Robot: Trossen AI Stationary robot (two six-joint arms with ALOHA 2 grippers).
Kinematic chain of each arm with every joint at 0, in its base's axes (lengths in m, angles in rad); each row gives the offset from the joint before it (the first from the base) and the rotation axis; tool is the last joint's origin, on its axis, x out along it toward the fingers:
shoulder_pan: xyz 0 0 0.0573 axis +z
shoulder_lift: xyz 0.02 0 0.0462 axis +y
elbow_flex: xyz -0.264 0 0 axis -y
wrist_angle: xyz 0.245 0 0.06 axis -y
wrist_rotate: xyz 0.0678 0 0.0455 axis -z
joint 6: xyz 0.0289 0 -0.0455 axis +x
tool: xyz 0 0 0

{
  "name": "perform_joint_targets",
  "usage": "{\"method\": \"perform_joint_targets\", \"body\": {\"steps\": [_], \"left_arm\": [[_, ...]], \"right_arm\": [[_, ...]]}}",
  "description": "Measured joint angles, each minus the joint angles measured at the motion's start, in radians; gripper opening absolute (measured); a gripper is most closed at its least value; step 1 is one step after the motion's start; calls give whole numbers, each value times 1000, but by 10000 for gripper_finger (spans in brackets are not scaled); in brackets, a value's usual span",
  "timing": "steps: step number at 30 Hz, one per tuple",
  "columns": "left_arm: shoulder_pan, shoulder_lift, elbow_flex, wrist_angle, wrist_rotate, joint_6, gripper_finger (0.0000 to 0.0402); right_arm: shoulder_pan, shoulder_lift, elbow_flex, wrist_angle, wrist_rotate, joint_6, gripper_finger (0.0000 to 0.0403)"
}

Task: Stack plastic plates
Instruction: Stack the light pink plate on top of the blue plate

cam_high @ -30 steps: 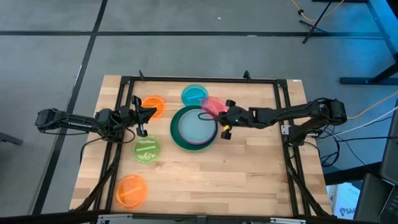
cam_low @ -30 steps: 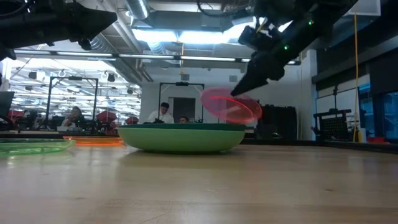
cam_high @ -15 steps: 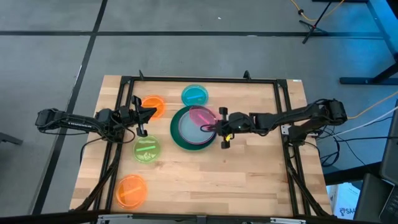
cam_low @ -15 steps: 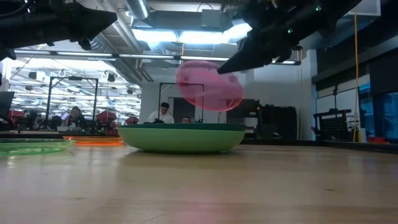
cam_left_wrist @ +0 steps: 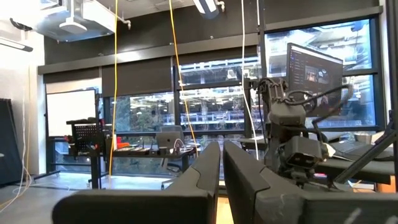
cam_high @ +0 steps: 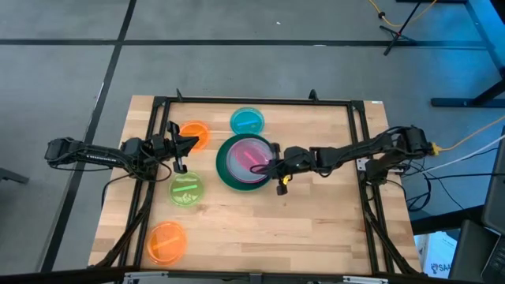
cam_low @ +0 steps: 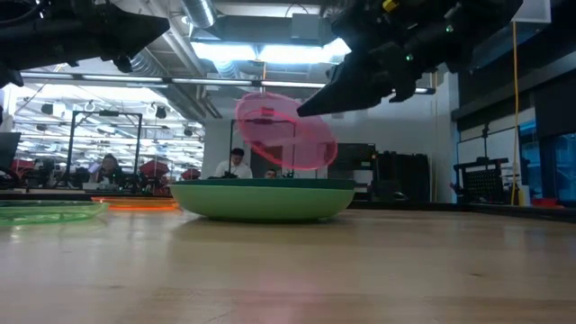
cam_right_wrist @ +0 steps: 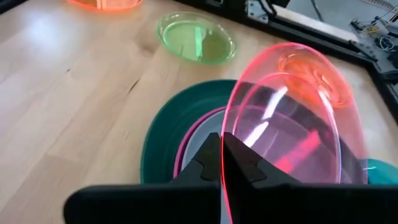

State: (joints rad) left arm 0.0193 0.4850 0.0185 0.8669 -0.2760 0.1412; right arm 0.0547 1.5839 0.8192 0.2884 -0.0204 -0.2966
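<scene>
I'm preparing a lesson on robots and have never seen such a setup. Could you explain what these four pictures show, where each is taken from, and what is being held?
Two dark robot arms work at a wooden table. One picture looks straight down, one looks level across the tabletop, and two come from cameras on the arms' wrists.

The right gripper pinches the rim of a translucent pink plate, holding it tilted above a stack of bigger plates: a dark green plate at the bottom, with magenta and grey-blue ones inside.

Lying loose on the table are a blue plate, a lime plate and two orange plates.

The left gripper waits shut and empty, between an orange plate and the lime one.
</scene>
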Motion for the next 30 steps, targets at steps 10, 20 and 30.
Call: {"method": "perform_joint_targets", "body": {"steps": [10, 20, 30], "left_arm": [[0, 0, 0, 0, 0, 0, 14], [0, 0, 0, 0, 0, 0, 14], [0, 0, 0, 0, 0, 0, 14]], "right_arm": [[-3, 32, 0, -3, 1, 0, 1], [-3, 32, 0, -50, 21, -48, 1], [-3, 32, 0, -78, 92, -50, 1]]}}
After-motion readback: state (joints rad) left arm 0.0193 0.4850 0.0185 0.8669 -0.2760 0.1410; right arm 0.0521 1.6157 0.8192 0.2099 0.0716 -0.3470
